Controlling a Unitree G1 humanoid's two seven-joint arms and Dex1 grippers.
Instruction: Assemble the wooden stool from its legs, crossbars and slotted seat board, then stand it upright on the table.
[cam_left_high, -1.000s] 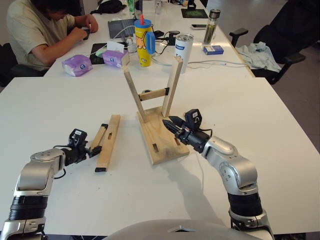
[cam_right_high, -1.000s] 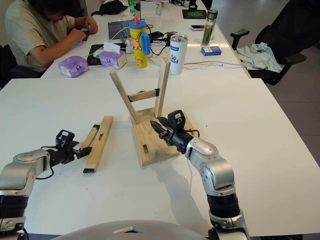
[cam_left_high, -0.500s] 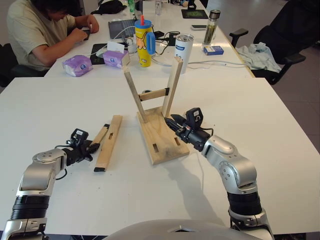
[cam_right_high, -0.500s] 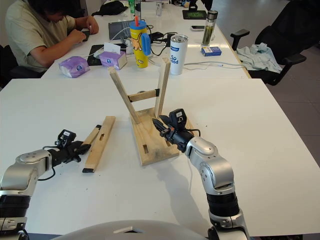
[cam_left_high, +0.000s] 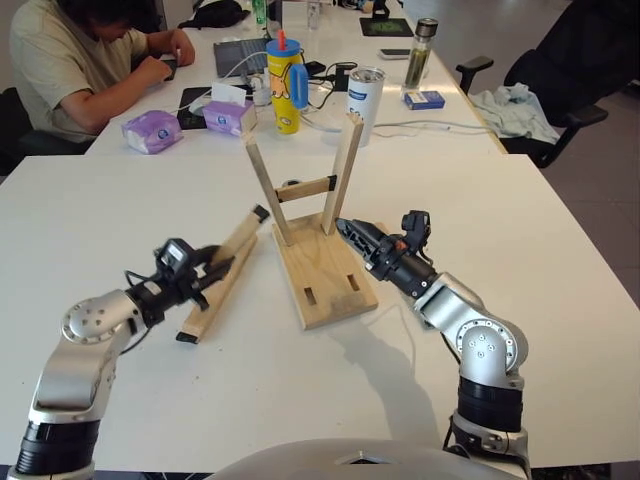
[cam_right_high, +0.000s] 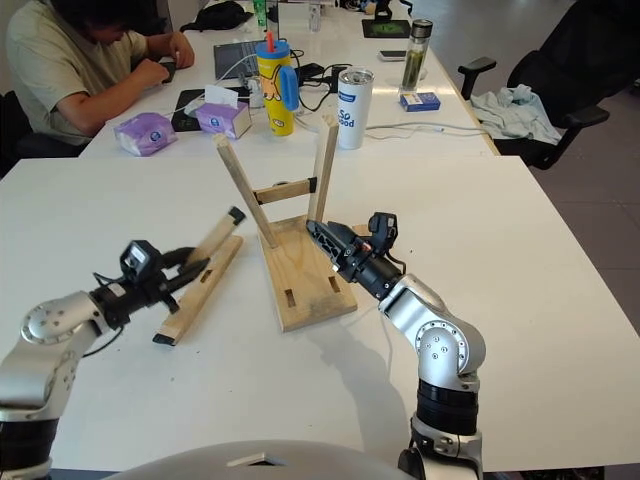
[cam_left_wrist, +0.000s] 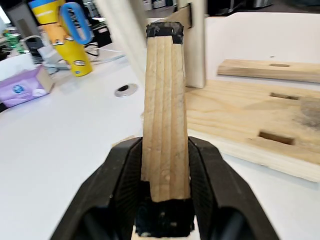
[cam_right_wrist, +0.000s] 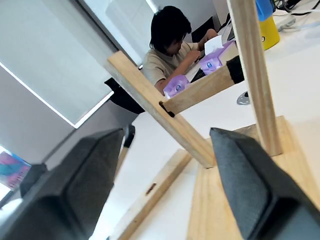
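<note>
- White tabletop (cam_left_high: 520, 230) carries the seat board (cam_left_high: 325, 285), lying flat with two legs (cam_left_high: 342, 175) standing in it and a crossbar (cam_left_high: 305, 188) between them.
- My left end effector (cam_left_wrist: 165, 150) pinches a loose crossbar (cam_left_wrist: 164, 100); the wrist view shows it clamped on both sides.
- My right end effector (cam_left_high: 352, 232) is spread over the board, beside the upright legs.
- A slotted leg (cam_left_high: 205, 310) lies under the loose crossbar.

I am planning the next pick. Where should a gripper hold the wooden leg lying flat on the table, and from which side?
Probably its near half, pinched across the two long edges and approached from above. The leg lies flat with both edges free, while the stick held by the left gripper hangs over its far part.
</note>
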